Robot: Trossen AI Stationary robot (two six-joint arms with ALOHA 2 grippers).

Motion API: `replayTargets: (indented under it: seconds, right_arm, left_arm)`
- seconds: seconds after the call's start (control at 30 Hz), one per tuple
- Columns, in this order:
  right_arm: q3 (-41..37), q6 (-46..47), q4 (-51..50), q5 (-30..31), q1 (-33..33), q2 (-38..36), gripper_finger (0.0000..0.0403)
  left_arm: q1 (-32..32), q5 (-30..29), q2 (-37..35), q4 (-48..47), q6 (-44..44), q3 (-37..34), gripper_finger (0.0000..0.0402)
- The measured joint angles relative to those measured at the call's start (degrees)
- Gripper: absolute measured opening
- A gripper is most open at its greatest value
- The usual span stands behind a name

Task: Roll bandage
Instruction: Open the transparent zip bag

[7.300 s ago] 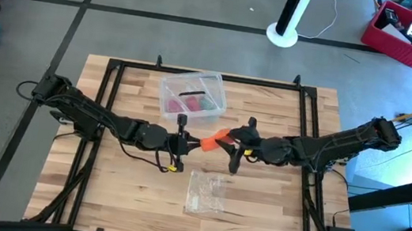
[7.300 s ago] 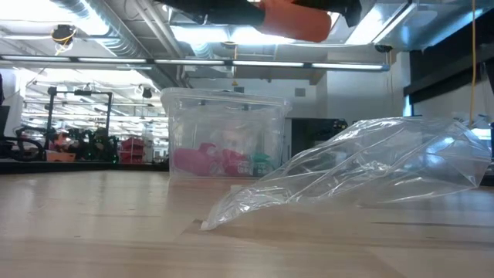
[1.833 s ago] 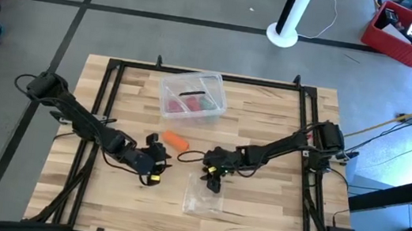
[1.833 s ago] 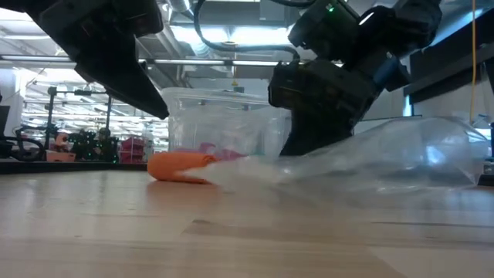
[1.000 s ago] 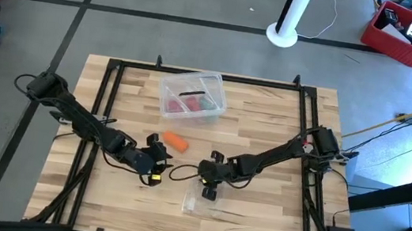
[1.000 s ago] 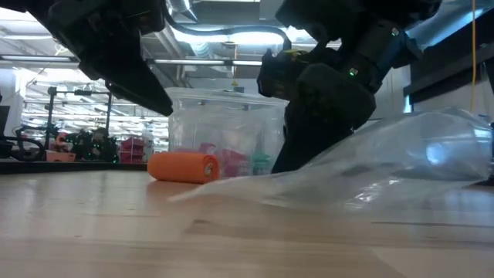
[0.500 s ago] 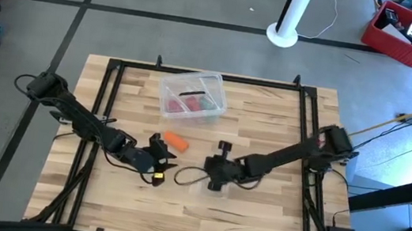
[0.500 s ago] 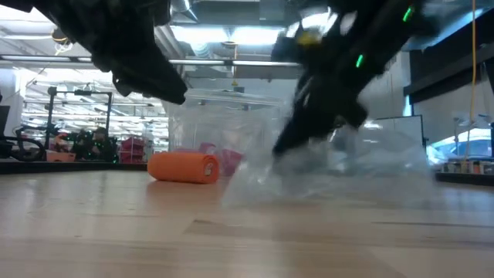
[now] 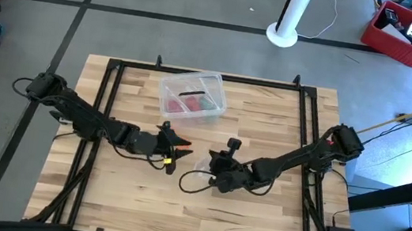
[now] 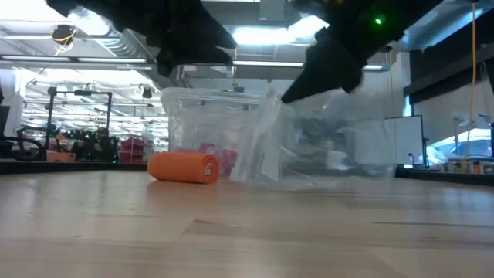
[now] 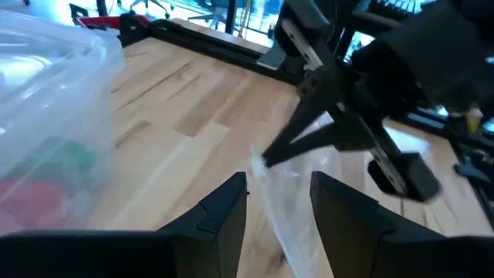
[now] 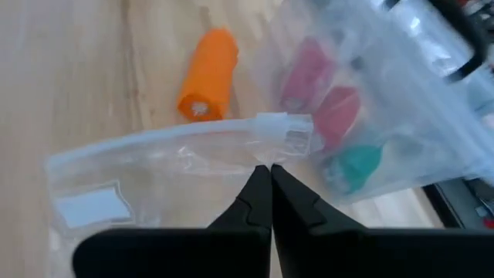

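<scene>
Bandage (image 10: 184,167) lies rolled on the table, just beside the clear box (image 9: 193,95). We judge it light, soft, squashy; best pinched across its middle. Right gripper (image 12: 269,171) pinches the plastic bag (image 12: 177,166) shut; left gripper (image 11: 278,193) hangs spread, empty.

Bandage (image 9: 174,155) in high view seemingly hidden under left tool (image 9: 177,150).

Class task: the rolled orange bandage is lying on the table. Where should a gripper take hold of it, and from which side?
Grip the bandage across its round middle, coming straight down from above. It lies on its side as a stubby cylinder, so fingers probably best straddle its curved flanks. The open left gripper hangs closest.
</scene>
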Motion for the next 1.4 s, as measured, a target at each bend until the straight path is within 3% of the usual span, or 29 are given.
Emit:
replayTargets:
  seconds: [0.1,0.3,1.0,1.4]
  right_arm:
    - [0.02,-1.47,2.55,2.49,0.0,0.0,0.0002]
    - [0.08,-4.36,6.17,1.05,0.0,-0.09,0.0002]
    - [0.1,-4.22,7.48,0.33,0.0,-0.11,0.0002]
    - [0.1,-4.35,9.55,0.35,0.0,-0.13,0.0002]
  left_arm:
    - [2.51,4.08,1.02,0.41,-1.47,0.99,0.0136]
    - [4.49,9.39,6.01,5.22,-2.47,1.32,0.0136]
    - [7.19,8.66,8.72,6.16,-3.92,1.34,0.0135]
    - [7.19,8.74,8.72,8.73,-0.23,1.34,0.0035]
